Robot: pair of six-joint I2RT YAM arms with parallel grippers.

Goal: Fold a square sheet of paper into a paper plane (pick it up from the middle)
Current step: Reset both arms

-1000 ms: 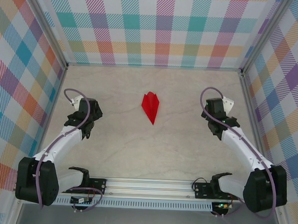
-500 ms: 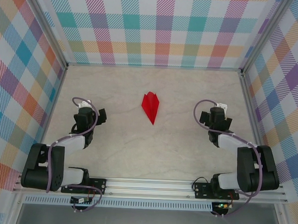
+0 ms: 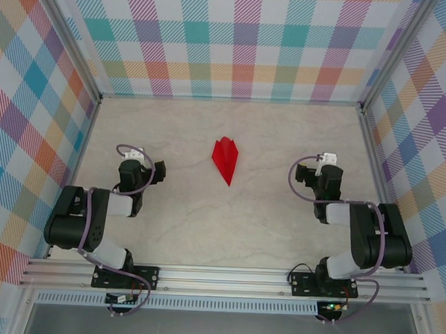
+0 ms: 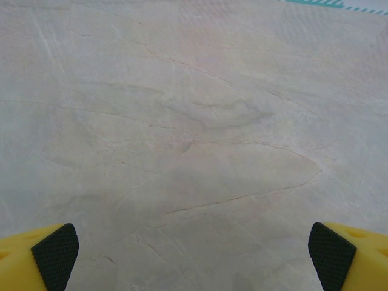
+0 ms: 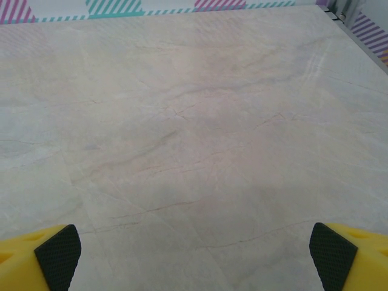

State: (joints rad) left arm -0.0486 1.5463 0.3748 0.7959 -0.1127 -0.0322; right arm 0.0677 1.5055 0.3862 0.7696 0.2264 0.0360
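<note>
Readable markings: none. No text, label, brand, number or sign can be made out in any of the three views.

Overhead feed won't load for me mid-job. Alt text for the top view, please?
A small red paper plane lies finished at the middle of the pale marbled table, its nose toward the arms' bases. The left arm and right arm sit folded low on either side, both apart from it. Colourful plaid walls surround the table.
</note>
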